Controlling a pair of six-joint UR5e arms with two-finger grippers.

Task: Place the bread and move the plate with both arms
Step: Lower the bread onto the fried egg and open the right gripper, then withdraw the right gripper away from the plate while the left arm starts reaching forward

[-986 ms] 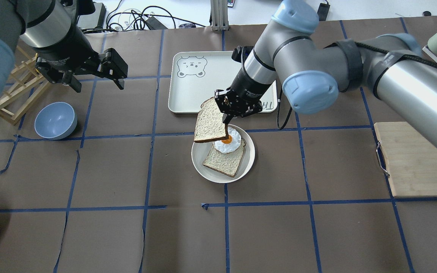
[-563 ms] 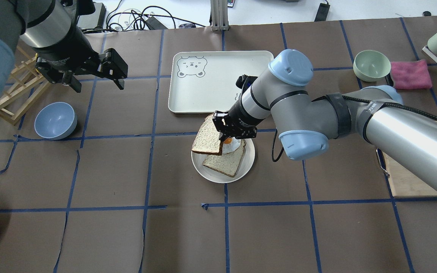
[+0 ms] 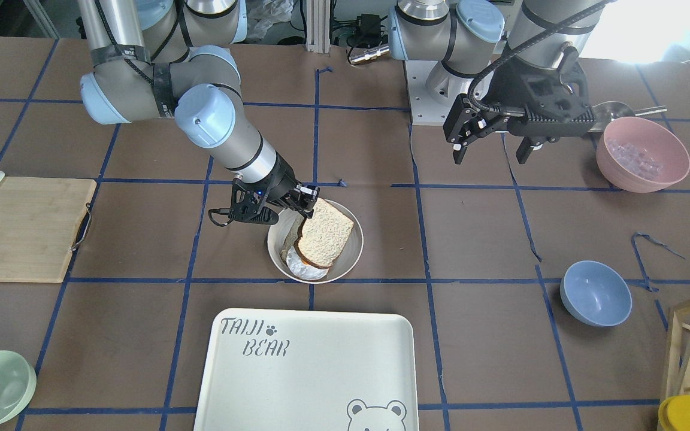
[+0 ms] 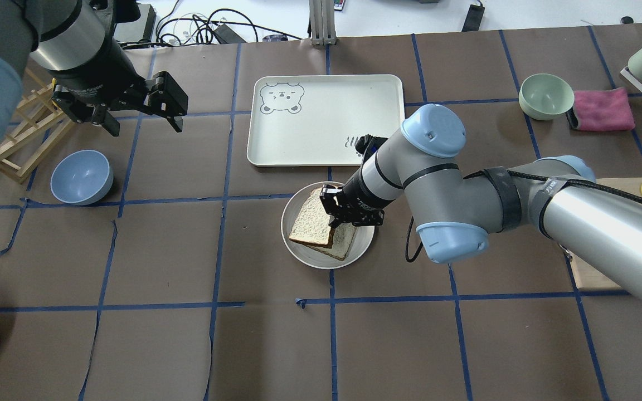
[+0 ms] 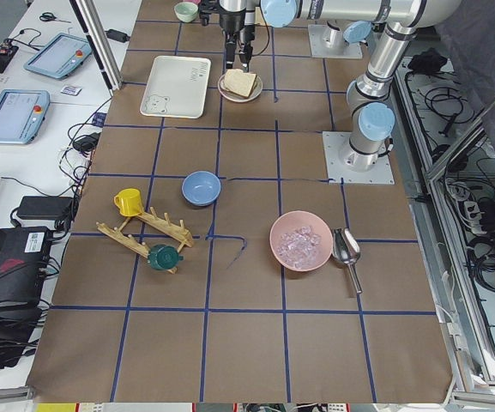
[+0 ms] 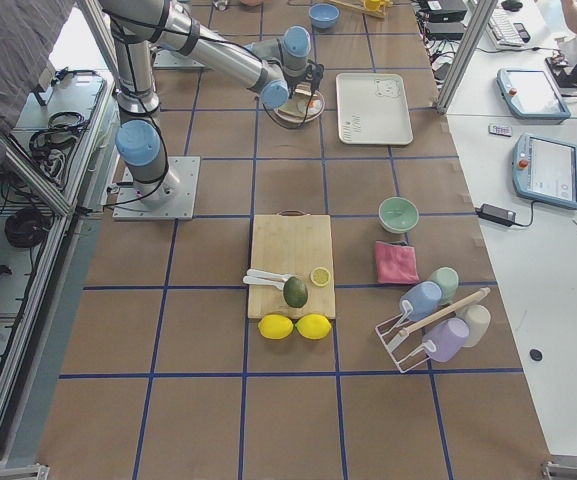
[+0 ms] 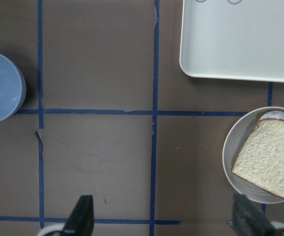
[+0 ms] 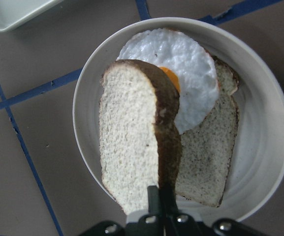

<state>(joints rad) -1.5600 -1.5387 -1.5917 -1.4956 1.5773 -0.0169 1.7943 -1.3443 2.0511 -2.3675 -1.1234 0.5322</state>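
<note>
My right gripper [image 4: 333,218] is shut on one edge of the bread [image 4: 310,223], a large white slice with a dark brown crust. It holds the slice tilted, low over the round cream plate [image 4: 309,257]. In the right wrist view the fingers [image 8: 154,196] pinch the bread [image 8: 129,157] above a fried egg [image 8: 191,73] that lies on a second slice [image 8: 208,157]. I cannot tell whether the held slice touches them. My left gripper [image 4: 144,120] is open and empty, high over the table's far left, well away from the plate [image 7: 228,157].
The white TAIJI BEAR tray [image 4: 321,106] lies just beyond the plate. A blue bowl [image 4: 81,177] and a wooden rack [image 4: 20,139] are at the left. A green bowl [image 4: 546,96], a pink cloth [image 4: 602,108] and a cutting board [image 4: 591,270] are at the right.
My right gripper has moved toward the robot and down with the bread, from beside the tray to over the plate, where the slice now covers the egg. The left arm has not moved.
</note>
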